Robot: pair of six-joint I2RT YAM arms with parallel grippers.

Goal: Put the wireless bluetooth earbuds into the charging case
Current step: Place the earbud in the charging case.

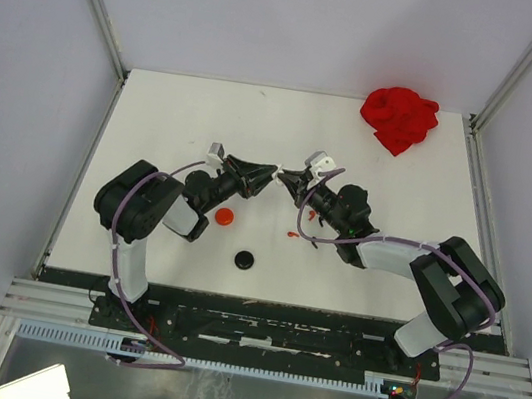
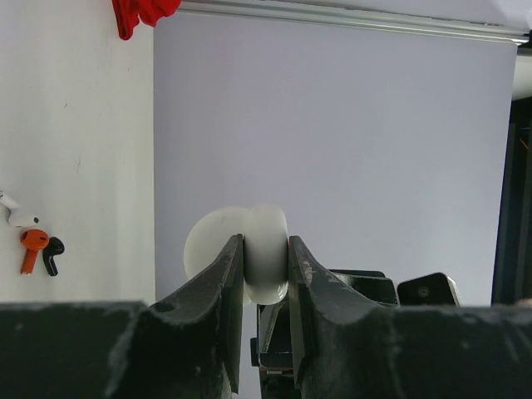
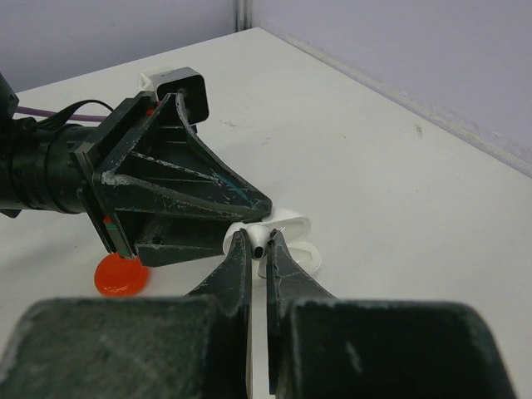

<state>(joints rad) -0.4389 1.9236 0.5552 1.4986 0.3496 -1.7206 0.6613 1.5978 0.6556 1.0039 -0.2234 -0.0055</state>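
Clamped tight in the left fingers (image 2: pixel 223 287): the open white charging case (image 2: pixel 266 253), up above mid-tabletop (image 1: pixel 157 122). Pinched in the narrow right fingers (image 3: pixel 237 266): one white earbud (image 3: pixel 260 242), right at the case's mouth. Could slip or twist out on a bump against the rim, with such a thin tip grip. Seems to lie lengthwise along the fingers, left-right in the scene, dark end back toward the right; hard to confirm.
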